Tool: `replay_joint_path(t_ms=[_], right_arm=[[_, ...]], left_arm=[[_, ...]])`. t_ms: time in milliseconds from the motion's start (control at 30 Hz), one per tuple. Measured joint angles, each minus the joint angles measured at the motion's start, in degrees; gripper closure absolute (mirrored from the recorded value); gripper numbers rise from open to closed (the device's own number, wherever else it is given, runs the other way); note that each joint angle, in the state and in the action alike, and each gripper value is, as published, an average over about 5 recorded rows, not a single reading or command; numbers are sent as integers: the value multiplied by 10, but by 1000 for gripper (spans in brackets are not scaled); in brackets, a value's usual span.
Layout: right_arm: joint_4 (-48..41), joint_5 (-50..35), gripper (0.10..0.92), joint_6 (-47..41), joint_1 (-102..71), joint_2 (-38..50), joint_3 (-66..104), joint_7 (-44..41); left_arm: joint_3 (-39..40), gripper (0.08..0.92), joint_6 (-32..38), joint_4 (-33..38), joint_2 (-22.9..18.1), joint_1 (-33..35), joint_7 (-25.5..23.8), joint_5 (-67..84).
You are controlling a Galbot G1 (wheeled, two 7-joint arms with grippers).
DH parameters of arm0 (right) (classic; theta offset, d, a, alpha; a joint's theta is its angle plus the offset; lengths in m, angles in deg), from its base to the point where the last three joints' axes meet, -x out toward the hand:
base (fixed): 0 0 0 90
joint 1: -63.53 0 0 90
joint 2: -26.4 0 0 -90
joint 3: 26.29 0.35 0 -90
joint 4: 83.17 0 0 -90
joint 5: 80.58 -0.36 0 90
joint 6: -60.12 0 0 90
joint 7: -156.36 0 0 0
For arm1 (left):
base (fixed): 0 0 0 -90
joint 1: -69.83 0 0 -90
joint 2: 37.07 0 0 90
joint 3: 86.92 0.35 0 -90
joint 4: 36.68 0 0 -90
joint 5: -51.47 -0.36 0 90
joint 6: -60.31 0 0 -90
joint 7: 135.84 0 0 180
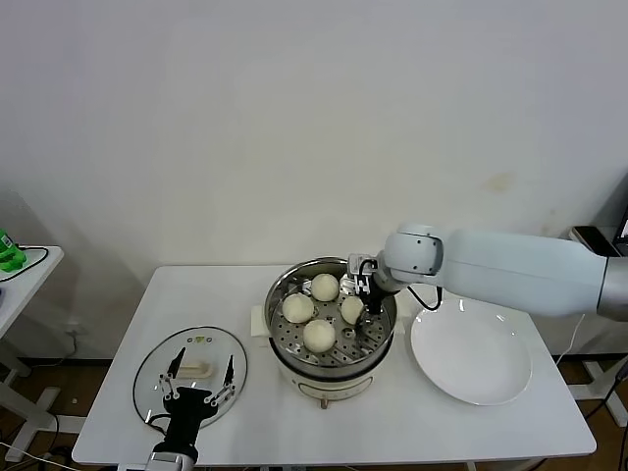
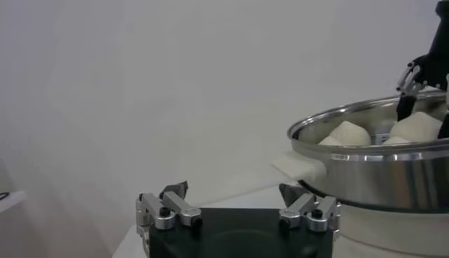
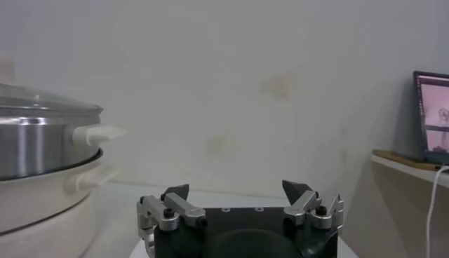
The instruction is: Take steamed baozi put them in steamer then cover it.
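Several cream-white baozi (image 1: 319,335) lie in the steel steamer (image 1: 285,285) on its cream pot base at the table's middle. My right gripper (image 1: 365,289) reaches in over the steamer's right rim, just above the baozi (image 1: 351,309) nearest that side. In the right wrist view its jaws (image 3: 236,188) stand open with nothing between them. My left gripper (image 1: 201,371) hovers open over the glass lid (image 1: 157,383) at the front left, its fingers either side of the cream handle (image 1: 193,370). The left wrist view shows that gripper (image 2: 231,191) open and the steamer (image 2: 372,175) with baozi (image 2: 349,133) inside.
A bare white plate (image 1: 471,355) lies right of the steamer. A white handle sticks out from the pot's left side. A side table with a green item (image 1: 10,253) stands at the far left. The wall runs behind the table.
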Motion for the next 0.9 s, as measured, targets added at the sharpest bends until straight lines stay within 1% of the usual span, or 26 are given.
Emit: replay_joint_path(t_ms=[133, 233, 633, 767, 900], right_arm=[[4, 1, 259, -1, 3, 4, 0, -1], [9, 1, 213, -2, 8, 8, 1, -2], [55, -14, 203, 7, 39, 50, 34, 16], [82, -16, 203, 19, 30, 88, 69, 47], [116, -14, 202, 42, -10, 138, 126, 98]], left_arm=[[0, 177, 0, 0, 1, 0, 0, 0], [-1, 177, 0, -1, 1, -1, 0, 0], [-21, 177, -9, -16, 17, -13, 5, 19], [-34, 177, -19, -27, 25, -19, 7, 26], [-45, 177, -26, -41, 27, -26, 9, 28]])
